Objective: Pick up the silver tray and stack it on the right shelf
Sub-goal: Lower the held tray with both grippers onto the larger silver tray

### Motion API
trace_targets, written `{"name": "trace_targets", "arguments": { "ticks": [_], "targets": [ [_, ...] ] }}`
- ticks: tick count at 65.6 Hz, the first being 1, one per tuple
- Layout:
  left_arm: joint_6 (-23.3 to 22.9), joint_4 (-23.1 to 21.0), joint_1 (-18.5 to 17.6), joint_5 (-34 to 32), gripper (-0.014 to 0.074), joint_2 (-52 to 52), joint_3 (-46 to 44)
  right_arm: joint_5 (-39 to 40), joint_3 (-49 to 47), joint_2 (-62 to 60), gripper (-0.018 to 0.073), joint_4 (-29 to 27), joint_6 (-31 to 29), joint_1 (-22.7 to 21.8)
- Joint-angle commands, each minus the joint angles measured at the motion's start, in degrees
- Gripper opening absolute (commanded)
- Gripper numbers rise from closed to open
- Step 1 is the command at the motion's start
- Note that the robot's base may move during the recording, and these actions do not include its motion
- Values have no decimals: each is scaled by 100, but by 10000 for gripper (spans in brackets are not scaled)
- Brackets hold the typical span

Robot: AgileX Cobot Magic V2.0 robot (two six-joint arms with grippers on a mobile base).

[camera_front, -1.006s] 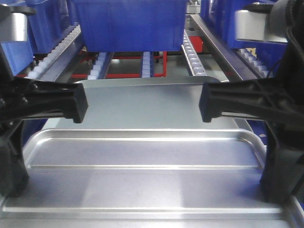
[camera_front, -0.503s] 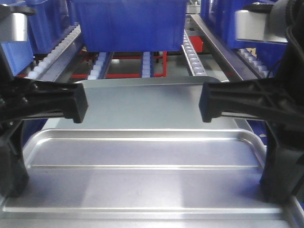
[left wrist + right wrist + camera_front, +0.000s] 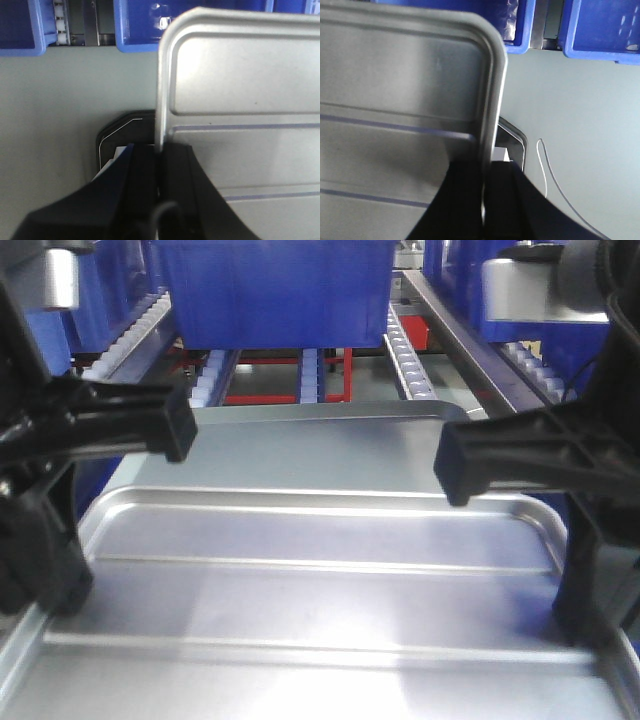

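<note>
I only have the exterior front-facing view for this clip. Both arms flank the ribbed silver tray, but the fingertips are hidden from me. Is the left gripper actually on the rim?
Observer: Yes. In the left wrist view the left gripper is shut on the silver tray, with the tray's left rim pinched between its two fingers.
Operator: And the right side?
Observer: The right wrist view shows the same: the right gripper is clamped on the tray's right rim.
Operator: Is anything lying below that I can't see?
Observer: A thin pale cable lies on the grey surface beside the right gripper, out past the tray's edge.
</note>
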State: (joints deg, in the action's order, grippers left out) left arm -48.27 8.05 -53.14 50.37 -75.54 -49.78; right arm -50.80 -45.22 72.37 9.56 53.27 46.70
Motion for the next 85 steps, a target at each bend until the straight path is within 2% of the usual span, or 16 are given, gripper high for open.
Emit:
{"name": "trace_targets", "arguments": {
  "ticks": [1, 13, 24, 30, 47, 62, 85],
  "targets": [
    [579, -146, 202, -433, -101, 50, -334, 352, -283, -147, 57, 134, -315, -211],
    [1431, -380, 700, -713, -101, -293, -756, 559, -674, 101, 57, 134, -827, -714],
    [2386, -1133, 1230, -1081, -101, -803, -1161, 788, -1329, 747, 57, 134, -1215, -1064],
    [2710, -1419, 1480, -1350, -101, -1086, -1358, 970, -1757, 1167, 57, 134, -1349, -1233],
    [3150, -1429, 2039, -1825, -101, -1984, -1984, 1268, -2942, 2513, 57, 134, -1532, -1643],
    [3148, -1418, 2379, -1973, -101, -2538, -2407, 1265, -3752, 3304, 57, 134, -1767, -1703],
    [3148, -1429, 2432, -2072, -101, -2598, -2431, 1152, -3930, 3438, 57, 134, -1767, -1709]
  ]
}}
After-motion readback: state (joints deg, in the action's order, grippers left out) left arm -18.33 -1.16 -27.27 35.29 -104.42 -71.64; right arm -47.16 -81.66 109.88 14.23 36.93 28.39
